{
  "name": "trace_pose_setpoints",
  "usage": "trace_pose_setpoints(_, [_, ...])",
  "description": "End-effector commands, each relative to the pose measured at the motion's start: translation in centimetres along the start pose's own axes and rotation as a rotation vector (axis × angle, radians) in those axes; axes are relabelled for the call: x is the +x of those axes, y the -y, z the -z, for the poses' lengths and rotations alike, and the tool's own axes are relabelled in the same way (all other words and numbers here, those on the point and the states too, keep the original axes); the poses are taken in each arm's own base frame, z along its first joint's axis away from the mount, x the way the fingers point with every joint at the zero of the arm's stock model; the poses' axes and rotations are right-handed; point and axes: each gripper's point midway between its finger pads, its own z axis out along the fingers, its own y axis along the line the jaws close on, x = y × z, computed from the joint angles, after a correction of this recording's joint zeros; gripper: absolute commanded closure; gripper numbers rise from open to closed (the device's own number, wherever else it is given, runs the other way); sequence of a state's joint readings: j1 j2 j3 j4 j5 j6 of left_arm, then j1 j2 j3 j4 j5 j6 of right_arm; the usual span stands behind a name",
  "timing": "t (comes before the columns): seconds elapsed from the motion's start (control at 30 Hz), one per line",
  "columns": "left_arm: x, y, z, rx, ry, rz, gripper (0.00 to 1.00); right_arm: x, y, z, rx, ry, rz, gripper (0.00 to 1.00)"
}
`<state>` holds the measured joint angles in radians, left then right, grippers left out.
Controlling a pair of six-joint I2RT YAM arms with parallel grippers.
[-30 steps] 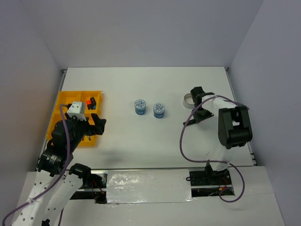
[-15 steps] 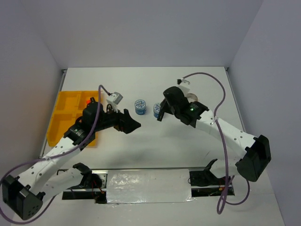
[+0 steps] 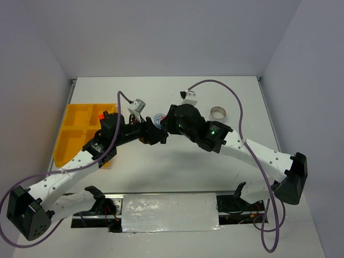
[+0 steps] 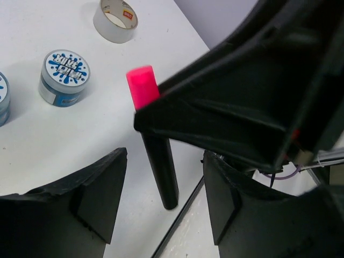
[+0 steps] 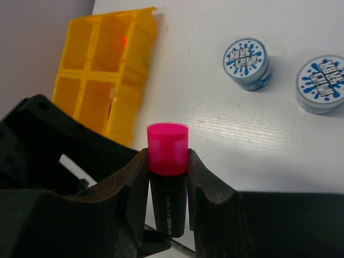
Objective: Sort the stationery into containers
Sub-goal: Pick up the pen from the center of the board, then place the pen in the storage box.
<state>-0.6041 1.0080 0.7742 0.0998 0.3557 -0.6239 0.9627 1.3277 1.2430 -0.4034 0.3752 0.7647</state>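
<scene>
Above the bench [image 3: 161, 91], the right jaws pinch a pink-capped highlighter [image 5: 167, 145] by its black barrel, cap uppermost. The left jaws, spread and empty, flank its free lower end, on the yellow tray [image 3: 75, 115] side.

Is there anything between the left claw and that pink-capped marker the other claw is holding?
Nothing visible. In the left wrist view, the pink highlighter's black barrel shows in the gap between the left gripper's open fingers, with bare space on either side. The right gripper clamps it just below the pink cap.
</scene>
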Motion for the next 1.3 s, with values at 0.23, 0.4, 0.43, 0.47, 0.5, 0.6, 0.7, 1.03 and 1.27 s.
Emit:
trace_pose_setpoints(0.23, [-0.7, 1.1, -1.1, 0.08, 0.043, 0.024, 0.87, -2.2, -3.5, 1.7, -0.124, 0.065, -0.045, 1.0])
trace_pose_setpoints(0.4, [-2.2, -2.4, -0.7, -0.129, 0.051, -0.025, 1.0, -1.8, -2.0, 1.5, -0.131, 0.067, -0.057, 0.0])
trace_pose_setpoints(0.43, [-2.9, -4.3, -0.2, -0.206, 0.06, -0.023, 1.0, -2.5, -1.5, 2.2, -0.146, 0.083, -0.077, 0.0])
trace_pose_setpoints(0.47, [-3.0, -6.4, 0.6, -0.299, 0.046, -0.003, 1.0, -3.9, -0.2, 2.1, -0.137, 0.117, -0.106, 0.0])
trace_pose_setpoints(0.5, [-3.2, -8.0, 1.0, -0.347, 0.044, 0.015, 1.0, -3.5, 1.4, 1.9, -0.11, 0.112, -0.114, 0.0])
trace_pose_setpoints(0.6, [-5.3, -15.4, 4.5, -0.612, 0.092, 0.091, 1.0, -4.7, 6.0, 2.4, -0.039, 0.159, -0.163, 0.0])
trace_pose_setpoints(0.7, [-7.4, -21.5, 8.7, -0.882, 0.108, 0.087, 1.0, -4.3, 7.8, 3.1, -0.05, 0.157, -0.154, 0.0])
trace_pose_setpoints(1.03, [-12.0, -33.0, 13.7, -1.201, 0.066, 0.162, 0.89, -1.6, 9.6, 3.5, -0.064, 0.08, 0.022, 0.0])
trace_pose_setpoints(1.27, [-8.6, -37.9, 13.7, -1.284, -0.064, 0.255, 0.76, -1.2, 10.5, 3.3, -0.051, 0.06, 0.068, 0.0])
